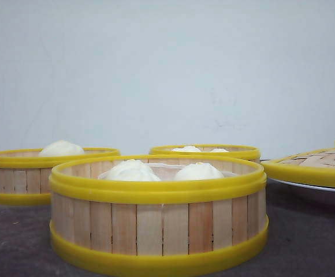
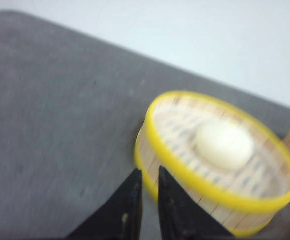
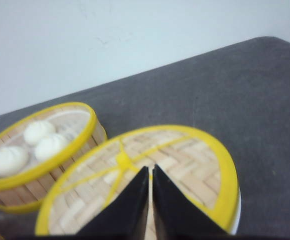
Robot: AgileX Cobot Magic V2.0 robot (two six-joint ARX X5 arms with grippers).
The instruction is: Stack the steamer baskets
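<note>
A: Three round steamer baskets with pale wooden slat walls and thick yellow rims sit apart on the dark grey bench (image 1: 306, 242), none stacked yet. The nearest basket (image 1: 156, 222) fills the lower centre of the front view with two white buns (image 1: 197, 171) inside; a second basket (image 1: 26, 176) sits at centre left holding one bun, and a third basket (image 1: 213, 152) lies behind, right of centre.

B: And the pincers?

A: The left pincer (image 2: 150, 187) has its black fingers nearly closed, a thin gap between them, gripping nothing; it hangs just beside the one-bun basket's rim. The right pincer (image 3: 150, 185) is likewise almost closed and empty, hanging over the flat woven lid with the yellow rim (image 3: 195, 172), which rests on a white plate (image 3: 236, 215).

B: So how should a lift go?

A: I'd judge each pincer must open wide first, then take a basket by its rim or wall, one finger inside, clear of the buns. Lift level, centre it over another basket, and lower until the rims seat.
</note>
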